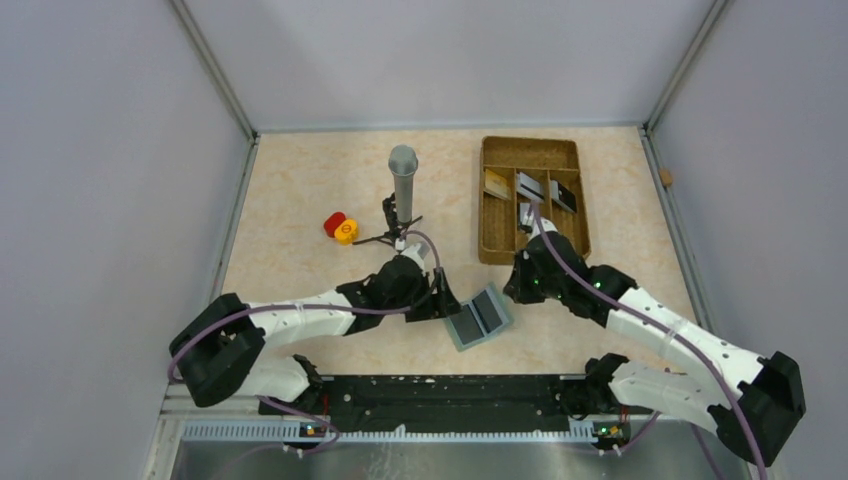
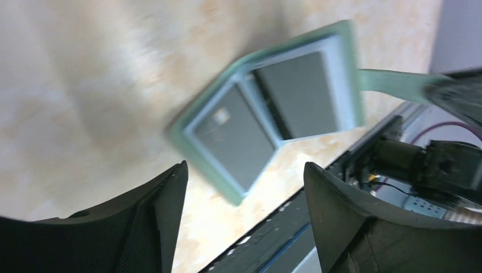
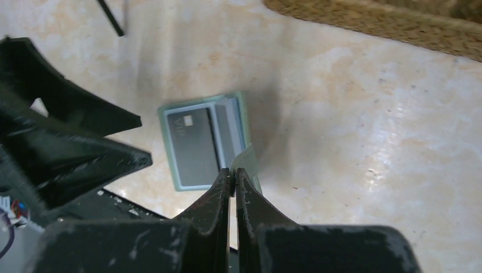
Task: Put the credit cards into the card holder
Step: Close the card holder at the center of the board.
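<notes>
The card holder (image 1: 480, 316) lay open on the table (image 1: 300, 200) between the two arms, with grey cards (image 2: 236, 133) seated in both panels. The right gripper (image 3: 232, 173) had its fingers pressed together, apparently pinching the closing tab (image 2: 392, 81), likely to keep the wallet spread and steady. The left gripper (image 2: 243, 170) was spread apart and empty, the holder just ahead of its tips. More credit cards (image 1: 530, 186) sat in the brown tray (image 1: 487, 200), well apart.

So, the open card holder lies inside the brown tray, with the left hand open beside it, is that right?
No: the top external view shows the card holder on the table, outside the tray; the left hand is open beside it.
</notes>
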### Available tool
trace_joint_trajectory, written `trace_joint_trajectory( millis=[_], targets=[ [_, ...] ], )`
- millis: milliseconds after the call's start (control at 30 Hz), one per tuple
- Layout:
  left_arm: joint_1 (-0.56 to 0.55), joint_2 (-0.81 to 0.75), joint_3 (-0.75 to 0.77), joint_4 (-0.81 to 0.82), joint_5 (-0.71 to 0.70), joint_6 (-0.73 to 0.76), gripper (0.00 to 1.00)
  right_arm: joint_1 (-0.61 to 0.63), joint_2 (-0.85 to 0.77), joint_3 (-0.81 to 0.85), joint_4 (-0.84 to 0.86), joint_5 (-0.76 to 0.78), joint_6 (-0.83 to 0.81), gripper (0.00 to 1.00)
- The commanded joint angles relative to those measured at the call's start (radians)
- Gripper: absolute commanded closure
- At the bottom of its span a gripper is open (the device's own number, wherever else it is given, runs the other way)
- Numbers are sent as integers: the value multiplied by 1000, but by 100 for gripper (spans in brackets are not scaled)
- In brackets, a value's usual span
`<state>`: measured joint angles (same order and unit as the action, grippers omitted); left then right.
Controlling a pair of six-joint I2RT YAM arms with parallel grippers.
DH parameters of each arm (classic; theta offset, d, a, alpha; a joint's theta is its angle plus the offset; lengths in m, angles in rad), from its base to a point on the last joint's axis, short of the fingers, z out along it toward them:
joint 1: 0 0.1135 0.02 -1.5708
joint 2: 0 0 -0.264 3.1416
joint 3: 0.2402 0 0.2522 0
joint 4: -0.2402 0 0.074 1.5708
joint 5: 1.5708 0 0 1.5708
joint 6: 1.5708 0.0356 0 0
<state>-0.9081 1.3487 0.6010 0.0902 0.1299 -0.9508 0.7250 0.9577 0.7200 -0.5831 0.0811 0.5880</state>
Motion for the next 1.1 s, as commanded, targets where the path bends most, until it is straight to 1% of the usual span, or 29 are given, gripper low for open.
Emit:
trace_joint_trajectory(
  millis=[0,133,233,300,467,667,733,800,867,933,1000,1067],
  targets=[
    [44,-84,-107,-34,-41,-52,25,85,31,71,81,-51,-14,100],
    [60,-132,-168,-22,-50,-69,30,184,98,87,127,-56,16,100],
    [73,-145,-208,20,-33,-81,37,232,129,75,191,-77,44,100],
    [80,-158,-230,48,-26,-90,38,263,152,64,245,-78,63,100],
    [120,-208,-257,32,-26,-86,34,300,229,32,360,-127,102,100],
    [148,-270,-262,-27,-40,-57,26,337,340,30,464,-182,124,99],
    [149,-275,-252,-41,-44,-47,24,341,338,41,463,-199,110,83],
    [149,-272,-239,-43,-35,-41,22,344,302,53,451,-211,92,63],
    [148,-270,-231,-44,-34,-42,20,343,239,62,425,-203,75,48],
    [149,-273,-228,-41,-38,-45,18,342,168,79,358,-149,56,35],
    [149,-273,-224,-41,-39,-46,17,330,99,107,244,-32,50,29],
    [149,-268,-220,-41,-37,-46,16,279,48,117,138,63,44,29]
  ],
)
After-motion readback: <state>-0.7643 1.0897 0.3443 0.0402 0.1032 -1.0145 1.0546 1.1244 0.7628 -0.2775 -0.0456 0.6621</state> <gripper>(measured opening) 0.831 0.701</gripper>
